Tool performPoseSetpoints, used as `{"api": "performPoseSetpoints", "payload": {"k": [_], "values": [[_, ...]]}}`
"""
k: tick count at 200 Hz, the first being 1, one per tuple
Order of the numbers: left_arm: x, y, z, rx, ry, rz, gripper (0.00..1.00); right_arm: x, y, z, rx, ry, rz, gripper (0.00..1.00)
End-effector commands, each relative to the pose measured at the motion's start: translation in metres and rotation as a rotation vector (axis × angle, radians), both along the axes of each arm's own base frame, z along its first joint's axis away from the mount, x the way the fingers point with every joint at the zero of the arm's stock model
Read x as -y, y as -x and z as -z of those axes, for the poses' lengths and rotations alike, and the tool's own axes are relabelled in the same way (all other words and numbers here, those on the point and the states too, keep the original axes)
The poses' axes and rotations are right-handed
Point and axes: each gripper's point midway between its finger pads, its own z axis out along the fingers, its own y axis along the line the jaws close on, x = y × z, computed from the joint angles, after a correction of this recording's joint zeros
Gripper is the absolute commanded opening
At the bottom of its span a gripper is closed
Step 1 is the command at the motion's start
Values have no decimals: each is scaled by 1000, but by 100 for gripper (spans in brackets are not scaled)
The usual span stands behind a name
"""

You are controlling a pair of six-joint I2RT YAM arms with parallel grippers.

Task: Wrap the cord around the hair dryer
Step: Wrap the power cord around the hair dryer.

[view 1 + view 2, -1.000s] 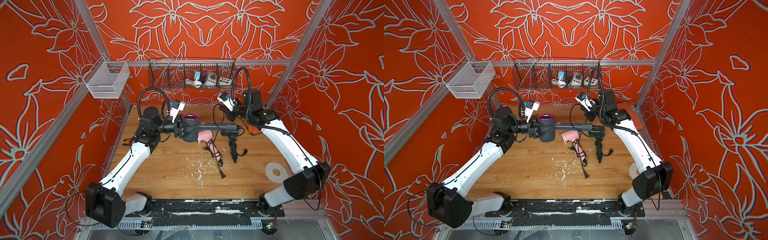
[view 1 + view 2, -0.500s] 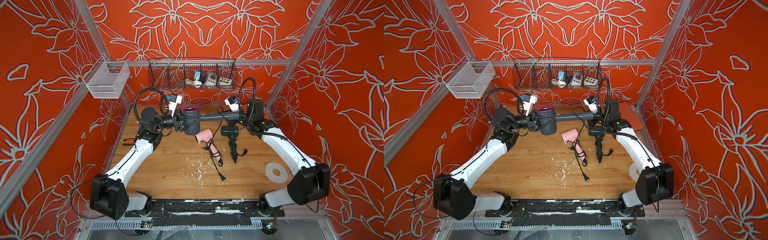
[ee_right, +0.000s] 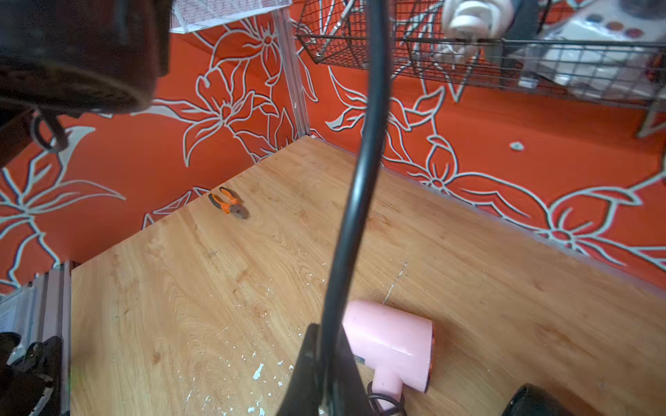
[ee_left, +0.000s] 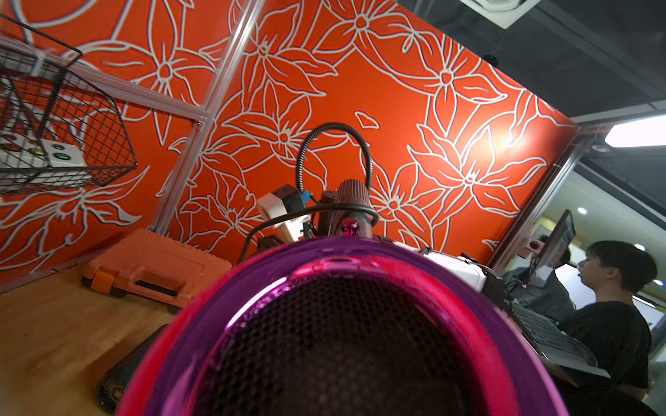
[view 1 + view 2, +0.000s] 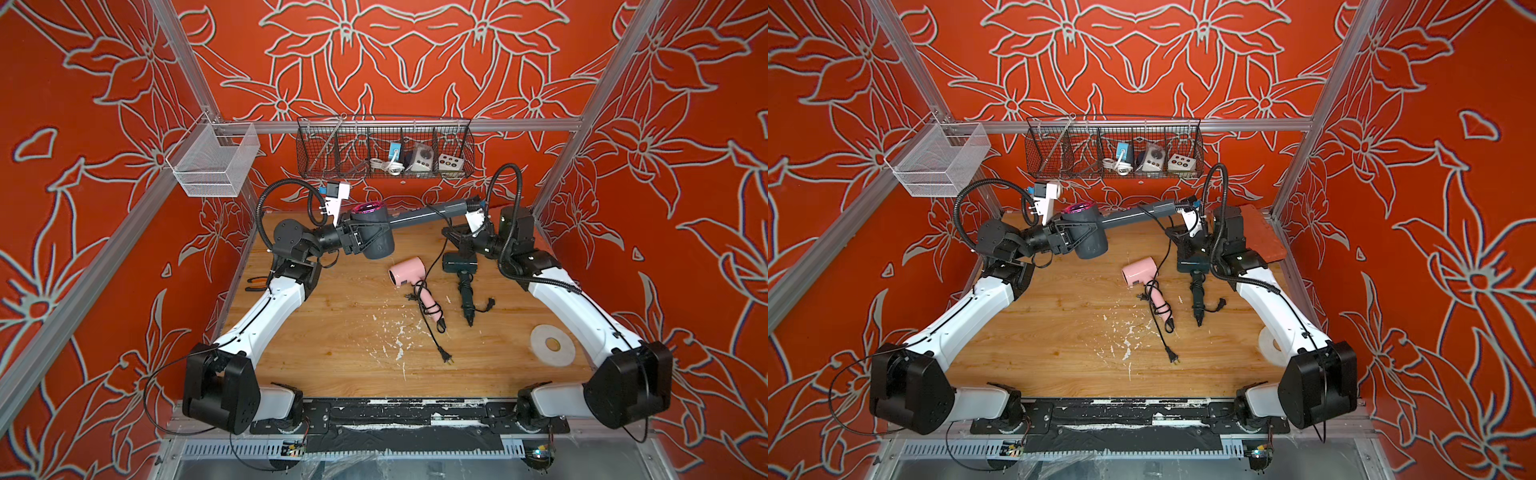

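Observation:
My left gripper is shut on the barrel of the grey hair dryer, held above the table's back. Its magenta-ringed intake fills the left wrist view. The handle slants up to the right. The black cord crosses over the handle, loops round it and drops to the table, ending in a plug. Just below the handle's end, my right gripper is shut on the cord; its jaws pinch it.
A pink hair dryer and a dark one lie on the wooden table under the cord. A tape roll sits at the right, pliers at the left edge, an orange case at the back right. A wire basket hangs on the back wall.
The left arm lowered the dryer and swung it toward the back wall, tilting the handle upward. The right gripper carried the cord from the handle's far side to its near side.

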Motion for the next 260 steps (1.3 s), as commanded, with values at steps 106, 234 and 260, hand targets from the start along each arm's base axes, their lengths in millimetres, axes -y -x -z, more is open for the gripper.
{"api": "performPoseSetpoints", "payload": {"k": [106,234,260], "values": [[36,65,12,115,67,369,0,11,-44,-55,192,74,-36,0],[53,86,-26,171,250,534,0,15,-65,-30,-76,-375,-142,0],[53,85,-39,200,282,531,0,17,-64,-13,-165,-478,-139,0]]}}
